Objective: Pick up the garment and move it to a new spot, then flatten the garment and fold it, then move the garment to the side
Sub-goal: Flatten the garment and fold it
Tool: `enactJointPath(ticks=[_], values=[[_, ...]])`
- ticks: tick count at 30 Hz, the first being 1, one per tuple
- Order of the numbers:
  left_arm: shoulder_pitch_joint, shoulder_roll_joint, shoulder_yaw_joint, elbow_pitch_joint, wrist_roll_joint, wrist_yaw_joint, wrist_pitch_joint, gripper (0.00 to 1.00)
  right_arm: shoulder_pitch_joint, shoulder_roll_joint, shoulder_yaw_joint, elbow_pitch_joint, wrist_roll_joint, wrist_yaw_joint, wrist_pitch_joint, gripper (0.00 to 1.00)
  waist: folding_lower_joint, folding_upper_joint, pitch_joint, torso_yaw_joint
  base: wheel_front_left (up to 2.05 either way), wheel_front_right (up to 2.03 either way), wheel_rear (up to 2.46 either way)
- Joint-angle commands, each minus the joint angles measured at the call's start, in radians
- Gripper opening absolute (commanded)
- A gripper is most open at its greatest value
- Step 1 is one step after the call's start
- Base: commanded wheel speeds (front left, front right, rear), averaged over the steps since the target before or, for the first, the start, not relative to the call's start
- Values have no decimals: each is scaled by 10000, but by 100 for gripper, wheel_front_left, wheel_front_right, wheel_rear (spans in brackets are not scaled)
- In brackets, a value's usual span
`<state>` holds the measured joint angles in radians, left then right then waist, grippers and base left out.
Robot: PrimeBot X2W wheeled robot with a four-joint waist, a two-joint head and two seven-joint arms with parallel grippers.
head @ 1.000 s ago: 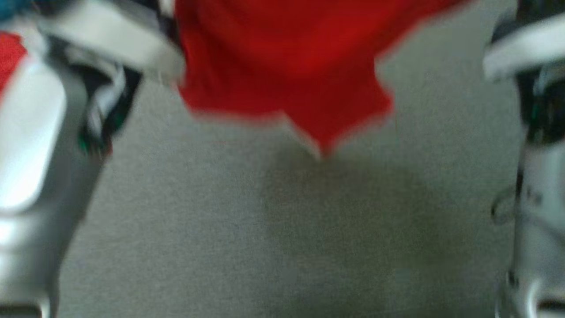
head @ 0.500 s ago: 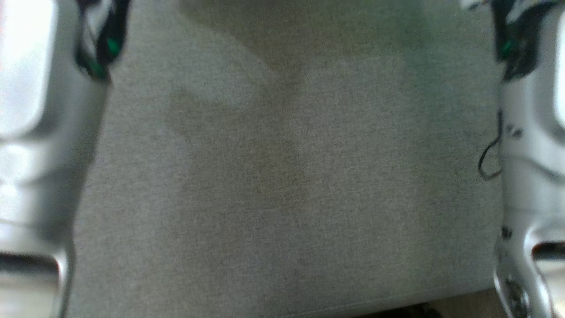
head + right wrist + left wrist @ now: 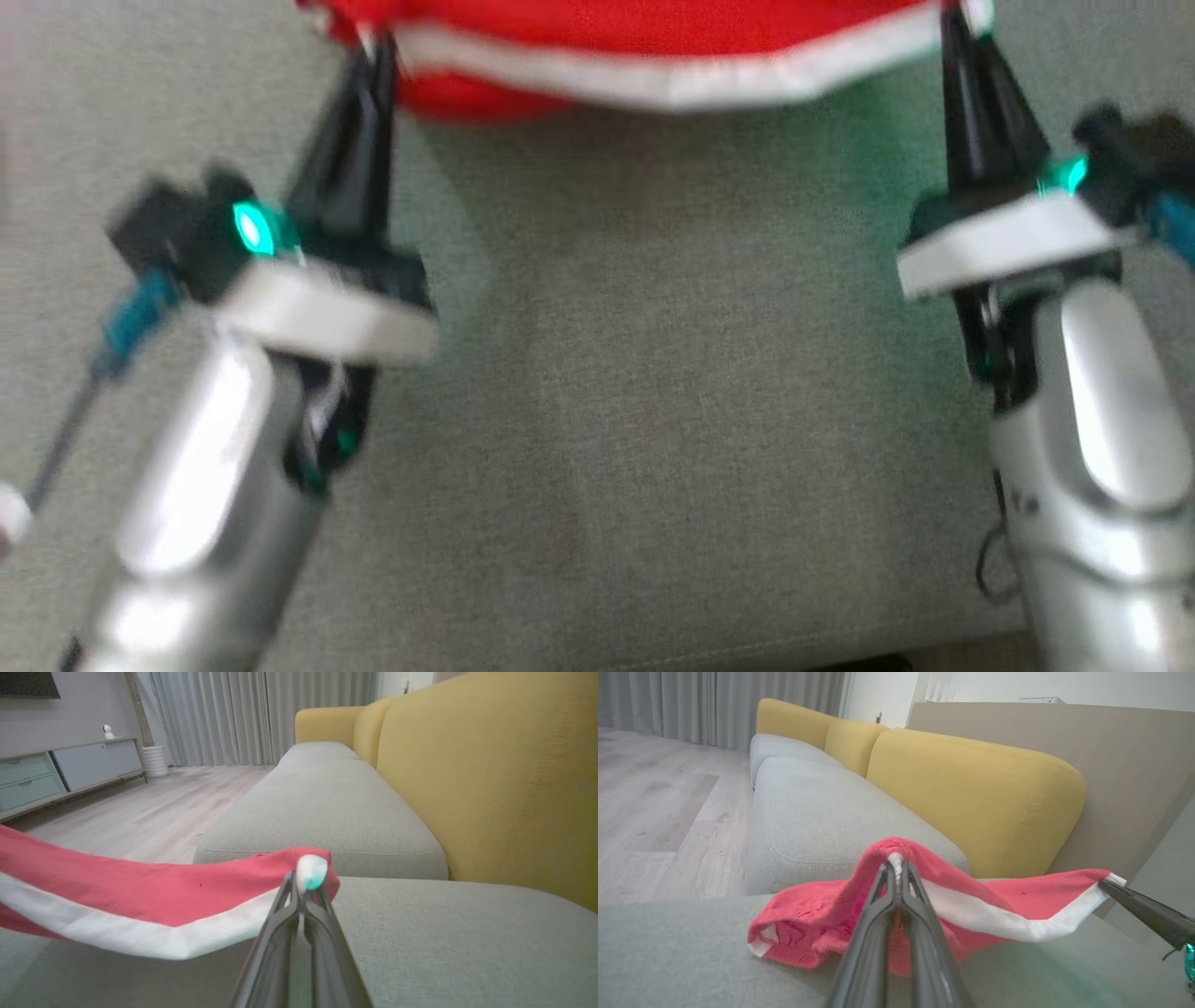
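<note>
Soft, even indoor light; head view motion-blurred, wrist views sharp with wide-angle edge distortion.

Garment (image 3: 653, 37) back in head view, with left hand (image 3: 378, 51), right hand (image 3: 952, 26).

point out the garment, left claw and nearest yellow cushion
garment (image 3: 808, 919), left wrist view, red body
left claw (image 3: 896, 870), left wrist view, between its tips, shut on the white hem
cushion (image 3: 980, 798), left wrist view, front face

Home living room: sofa (image 3: 327, 788), curtains (image 3: 233, 714), wood floor (image 3: 154, 807), perhaps sideboard (image 3: 70, 770)
</note>
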<state>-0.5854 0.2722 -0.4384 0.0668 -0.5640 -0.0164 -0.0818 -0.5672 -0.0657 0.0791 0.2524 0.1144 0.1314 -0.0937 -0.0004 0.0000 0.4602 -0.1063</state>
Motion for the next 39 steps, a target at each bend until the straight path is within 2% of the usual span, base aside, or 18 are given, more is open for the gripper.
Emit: enactJointPath(ticks=[1,9,14,19,23,28,31,39], values=[[390,303,189,-646,-21,125,-106,0,568,154,6,-689,-45,-7,61,0,4,0,-517,171,0,0,0],[2423,356,15,-1950,-45,721,-400,0,2959,154,-330,-2462,-116,-7,572,0,4,0,-1893,222,0,0,0],[3831,546,-222,-2926,-88,1123,-190,0,4764,154,-643,-3868,-64,-7,1131,0,4,0,-2740,182,0,0,0],[5085,656,-672,-3806,-194,1451,233,0,6233,154,-1044,-5303,-147,-7,1804,0,4,0,-3069,277,0,0,0],[5579,496,-1124,-3918,-334,1506,465,0,6626,154,-1334,-5870,-282,-7,2267,0,4,0,-2922,593,0,0,0],[5608,-76,-1630,-3389,-592,1493,662,0,6179,154,-1546,-5735,-461,-7,2701,0,4,0,-2474,1163,0,0,0],[5470,-403,-1849,-2833,-796,1361,738,0,5501,119,-1554,-5250,-776,-7,2947,0,4,0,-2164,1494,0,0,0],[4617,-1442,-1587,-1409,-1689,1118,598,0,2831,-891,-1036,-3069,-960,-7,3515,0,4,0,-1599,2380,0,0,0]])
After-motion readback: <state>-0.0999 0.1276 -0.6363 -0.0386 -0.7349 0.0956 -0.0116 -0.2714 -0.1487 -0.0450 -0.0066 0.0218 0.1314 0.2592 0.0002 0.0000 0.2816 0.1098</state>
